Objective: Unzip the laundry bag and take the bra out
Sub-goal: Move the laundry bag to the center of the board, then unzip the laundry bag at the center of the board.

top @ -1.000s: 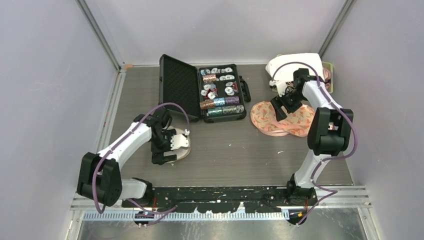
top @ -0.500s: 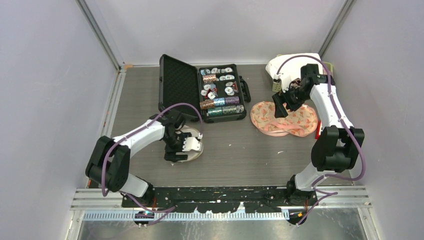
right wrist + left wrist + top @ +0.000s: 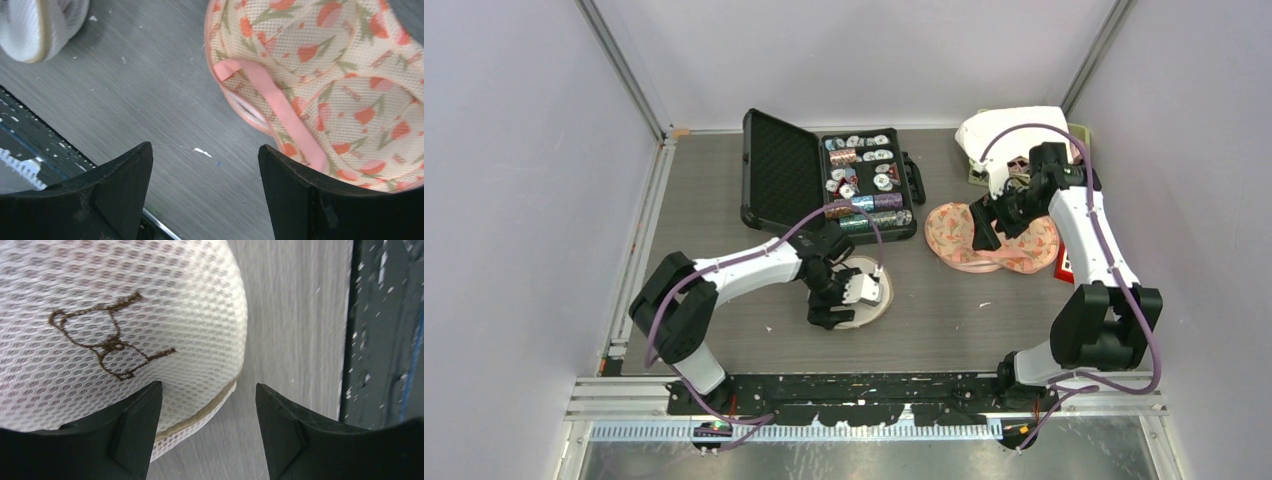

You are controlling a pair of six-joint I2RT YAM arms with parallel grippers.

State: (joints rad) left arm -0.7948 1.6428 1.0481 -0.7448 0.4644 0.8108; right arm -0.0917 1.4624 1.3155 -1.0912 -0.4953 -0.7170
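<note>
The laundry bag (image 3: 871, 272) is a round white mesh dome with a beige rim and a brown stitched emblem (image 3: 110, 340), lying near the table's middle. My left gripper (image 3: 849, 298) stands open at its edge; one finger (image 3: 135, 425) lies over the bag's rim and the other (image 3: 285, 430) is on bare table. My right gripper (image 3: 984, 225) hangs open above the left edge of a pink floral mesh piece (image 3: 340, 75) that lies spread as two round cups with a pink strap. Whether that piece is the bra or a second bag I cannot tell.
An open black case (image 3: 779, 175) with rows of poker chips (image 3: 864, 185) stands behind the white bag. A white bundle (image 3: 999, 125) lies in the back right corner, and a red item (image 3: 1064, 265) at the right edge. Enclosure walls close off three sides.
My left arm has swept right, and the white bag has travelled with it from the left side to the middle; its jaws have narrowed somewhat. My right gripper rose over the floral piece.
</note>
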